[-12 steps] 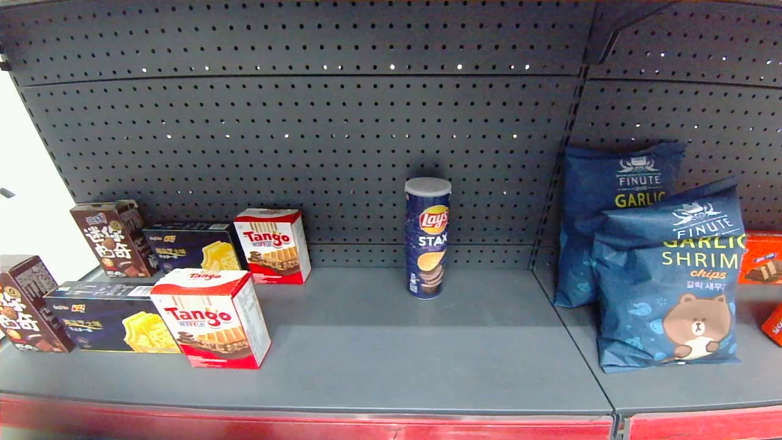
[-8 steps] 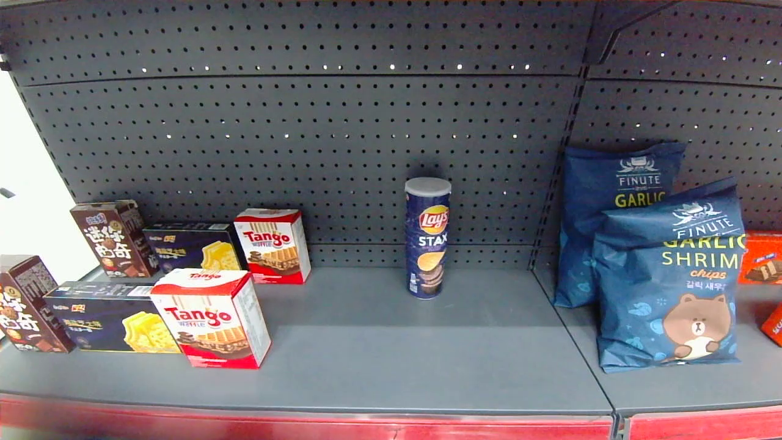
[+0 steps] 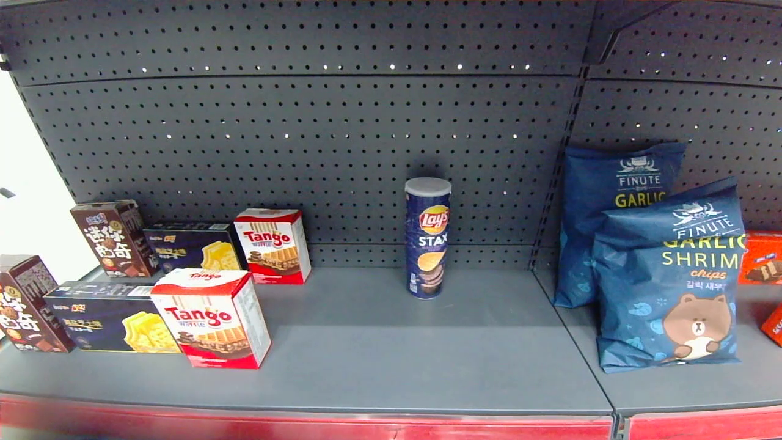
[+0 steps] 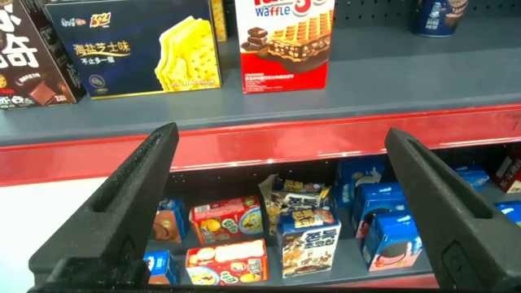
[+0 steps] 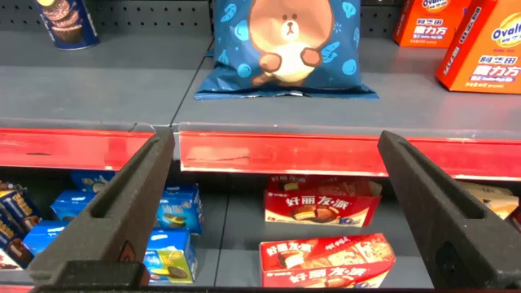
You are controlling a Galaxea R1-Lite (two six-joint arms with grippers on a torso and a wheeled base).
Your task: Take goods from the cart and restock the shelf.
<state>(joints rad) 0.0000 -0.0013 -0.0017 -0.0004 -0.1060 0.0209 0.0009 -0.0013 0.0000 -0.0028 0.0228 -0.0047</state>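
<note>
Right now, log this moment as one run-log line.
left gripper open, empty, before shelf edge | right gripper open, empty | chips can upright mid-shelf | nothing in hand yet

Dark grey pegboard back panel, light glinting through holes; bright white gap far left.

A chip can stands upright near the middle of the shelf, close to the pegboard wall behind it. To its left sit six boxes in two rows: a back row and a front row. To its right, past the shelf joint, two snack bags lean one before the other, with further boxes just beside them. Beneath the shelf, more packages sit on a lower level.
</note>
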